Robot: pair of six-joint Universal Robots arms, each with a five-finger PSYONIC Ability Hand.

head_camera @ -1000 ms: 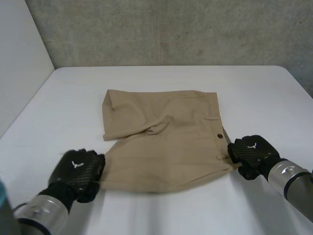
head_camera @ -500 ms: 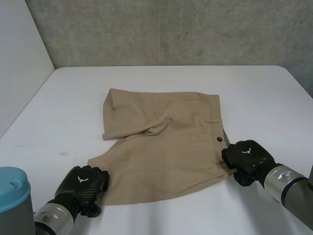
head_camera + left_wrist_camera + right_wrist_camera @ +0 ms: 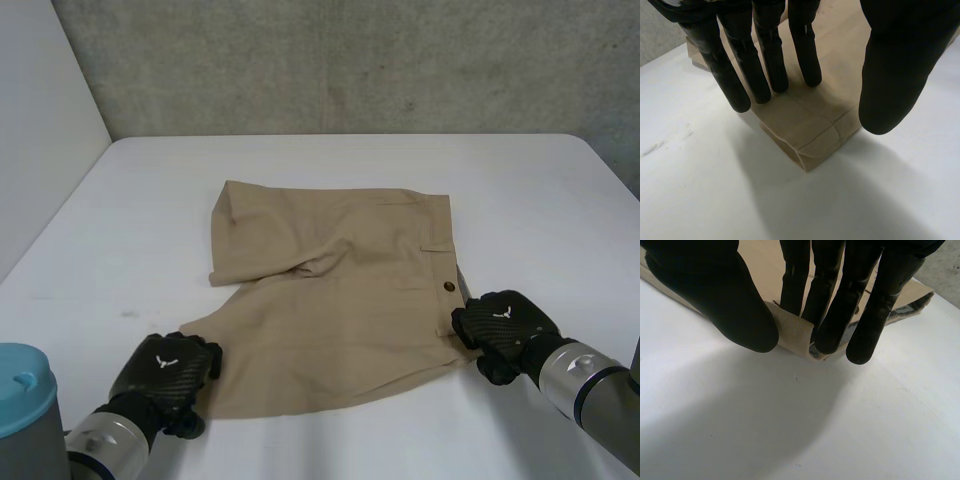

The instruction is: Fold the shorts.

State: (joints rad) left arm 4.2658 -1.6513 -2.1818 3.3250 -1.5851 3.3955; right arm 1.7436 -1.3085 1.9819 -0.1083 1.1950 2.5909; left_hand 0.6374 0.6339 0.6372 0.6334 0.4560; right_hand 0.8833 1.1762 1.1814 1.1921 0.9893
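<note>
The left hand [image 3: 165, 372] is black with a carbon-weave sheen. It rests at the near leg corner of the shorts [image 3: 330, 290], spread. Its straight fingers [image 3: 771, 65] lie tip-down on the cloth and its thumb [image 3: 895, 75] stands apart to the side, clamping nothing. Between fingers and thumb lies the stitched hem [image 3: 810, 145], a doubled band with a squared, slightly gaping corner, flat on the desk [image 3: 520, 190].

The right hand [image 3: 503, 322] is at the near waistband corner, and there it pinches. Its thumb [image 3: 715, 295] and fingers [image 3: 832, 315] close on a raised curl of the waistband [image 3: 790, 332], whose diagonal twill weave shows plainly.

The shorts are tan, matte cotton-like cloth, spread near the middle of the smooth white desk. The waist faces the right arm and the legs face the left. The far leg lies flat and rectangular, with a dark opening at its end. The near leg fans wider toward the left hand, and soft creases gather at the crotch. A small brown button [image 3: 449, 288] sits on the waistband. Behind the desk rises a rough grey concrete wall [image 3: 350, 60].
</note>
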